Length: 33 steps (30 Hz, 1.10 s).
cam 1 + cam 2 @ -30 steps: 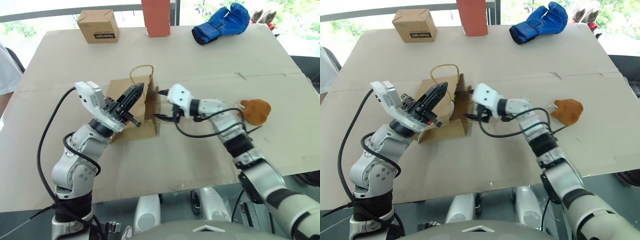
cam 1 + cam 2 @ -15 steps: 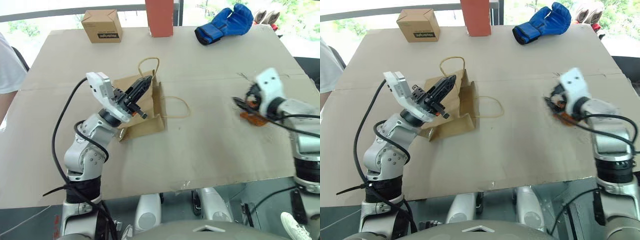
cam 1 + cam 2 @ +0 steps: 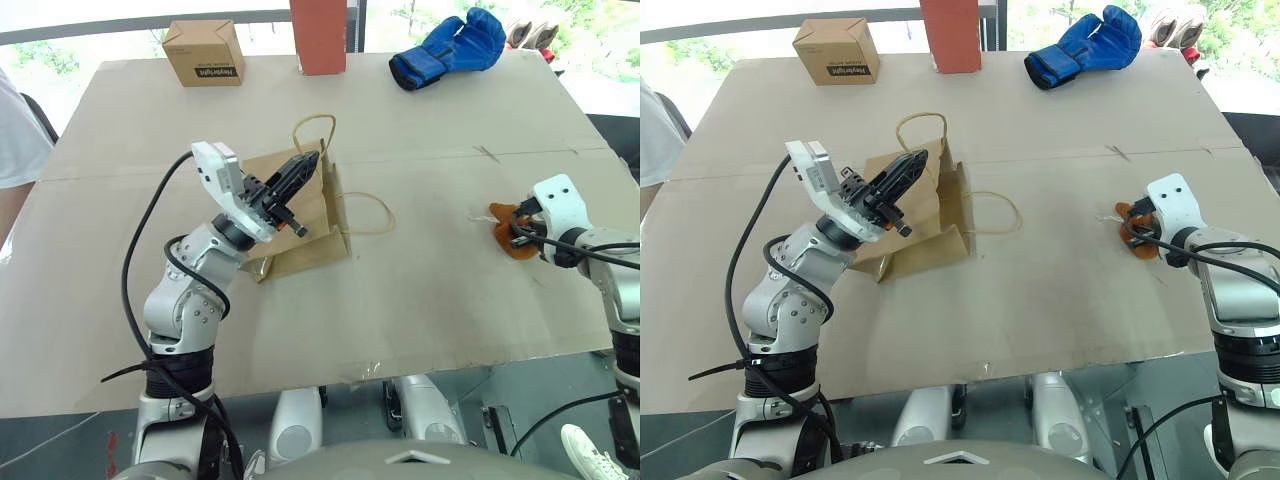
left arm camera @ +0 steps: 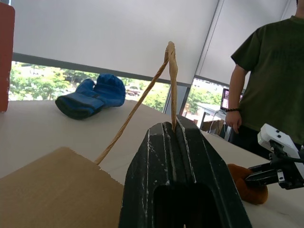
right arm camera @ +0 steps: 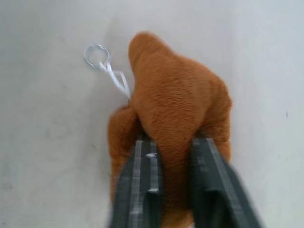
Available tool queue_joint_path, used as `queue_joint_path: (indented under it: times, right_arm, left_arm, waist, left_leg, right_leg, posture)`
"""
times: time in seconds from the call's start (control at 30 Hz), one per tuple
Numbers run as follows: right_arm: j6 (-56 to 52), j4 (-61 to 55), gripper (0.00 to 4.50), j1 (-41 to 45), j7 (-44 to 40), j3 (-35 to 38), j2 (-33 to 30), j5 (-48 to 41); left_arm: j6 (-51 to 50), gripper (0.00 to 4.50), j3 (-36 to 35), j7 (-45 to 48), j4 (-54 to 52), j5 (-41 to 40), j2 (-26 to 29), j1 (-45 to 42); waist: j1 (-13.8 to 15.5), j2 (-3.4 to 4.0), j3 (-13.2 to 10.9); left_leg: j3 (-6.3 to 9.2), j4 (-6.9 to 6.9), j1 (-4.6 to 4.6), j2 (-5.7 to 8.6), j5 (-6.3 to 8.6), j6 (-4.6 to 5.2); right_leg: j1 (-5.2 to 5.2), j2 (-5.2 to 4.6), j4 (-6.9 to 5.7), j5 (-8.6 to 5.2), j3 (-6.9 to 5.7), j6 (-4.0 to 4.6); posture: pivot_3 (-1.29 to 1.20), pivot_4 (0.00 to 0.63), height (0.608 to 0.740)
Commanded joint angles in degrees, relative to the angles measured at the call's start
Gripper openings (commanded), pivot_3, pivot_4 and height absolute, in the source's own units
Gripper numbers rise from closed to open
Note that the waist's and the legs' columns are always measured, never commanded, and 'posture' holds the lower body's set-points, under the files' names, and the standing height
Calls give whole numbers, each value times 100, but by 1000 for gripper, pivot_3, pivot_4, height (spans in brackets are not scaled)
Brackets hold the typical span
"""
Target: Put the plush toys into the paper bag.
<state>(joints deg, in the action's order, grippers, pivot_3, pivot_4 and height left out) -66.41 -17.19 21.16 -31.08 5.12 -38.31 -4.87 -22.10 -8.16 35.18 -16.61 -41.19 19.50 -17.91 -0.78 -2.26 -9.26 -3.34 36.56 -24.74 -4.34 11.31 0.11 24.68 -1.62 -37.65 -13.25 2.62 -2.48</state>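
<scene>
We are pinching the orange-brown plush toy (image 5: 175, 123) with the right gripper (image 3: 1137, 232), whose two black fingers are closing on the toy's middle, the soft body bulging between them in the right wrist view. The toy is lying on the desk (image 3: 420, 300) near its right edge, well apart from the paper bag (image 3: 300, 215). A small metal ring (image 5: 96, 56) on a white cord is trailing from the toy onto the desk.

The left gripper (image 3: 305, 170) is clamping one twisted handle (image 4: 170, 80) of the bag, its fingers pressed tightly together with the loop rising between them. The bag is sitting in the middle of the desk, a little toward the left edge, leaning, with its second handle (image 3: 365, 215) lying flat on the desk toward the right.

To do this step well, we judge that the grip should be sitting deep on the toy's body, since plush compresses and can slip out. We should be lifting straight up until the toy and its ring are clear of the desk before carrying it across. Meanwhile the left gripper should be holding the handle high, so that the bag's mouth is facing up; a slack, folded mouth is likely to catch the toy. We cannot tell whether anything is already inside the bag.
</scene>
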Motion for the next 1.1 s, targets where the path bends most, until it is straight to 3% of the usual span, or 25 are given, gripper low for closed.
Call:
queue_joint_path:
  times: [0.03,0.13,0.3,0.43,0.6,0.83,1.1]
  right_arm:
    - [1523,-364,93,403,-275,-24,621,-513]
    - [2113,-223,93,1025,-360,-471,1438,-775]
    - [2760,998,93,1772,-866,-1392,2354,-935]
    - [3660,2089,93,1896,-1460,-2029,2676,-748]
    - [4193,2776,93,2080,-1977,-2148,3095,-930]
    - [4308,2997,93,2254,-2121,-2191,3111,-756]
    - [3632,1931,93,1950,-2212,-1896,2579,-1156]
  left_arm:
    - [116,0,127,277,-197,-45,2,-146]
    - [192,0,101,701,-169,-244,8,-193]
    - [222,0,-8,738,108,-183,45,-442]
    - [343,0,63,664,201,-57,-79,-578]
    - [436,0,134,470,99,135,-254,-468]
    - [419,0,122,414,-193,168,-192,-206]
    - [506,0,57,603,362,322,200,-955]
  waist:
    - [-28,0,0]
    - [-174,11,-8]
    - [-114,11,-7]
    - [-95,11,-8]
    - [-99,12,-8]
    - [-119,12,-8]
    - [-20,12,-9]
  left_leg:
    - [1,0,0,0,0,0]
    - [10,-1,3,-2,0,0]
    - [70,-5,-1,-7,0,0]
    - [65,-5,-9,-5,0,0]
    - [63,-2,-10,-3,0,0]
    - [66,-3,-4,-7,0,0]
    - [61,0,-5,-6,0,-1]
  right_leg:
    - [0,1,0,0,0,-1]
    - [3,15,-2,-2,7,-29]
    - [2,51,-12,14,-5,-17]
    - [-2,48,0,14,-2,-18]
    - [-3,48,-2,15,4,-18]
    - [-2,52,-11,15,2,-18]
    - [-1,51,-10,15,5,-17]
  posture:
    - [0,150,740]
    - [0,150,740]
    - [0,150,740]
    - [0,150,740]
    - [0,150,740]
    - [0,150,740]
    - [0,150,740]
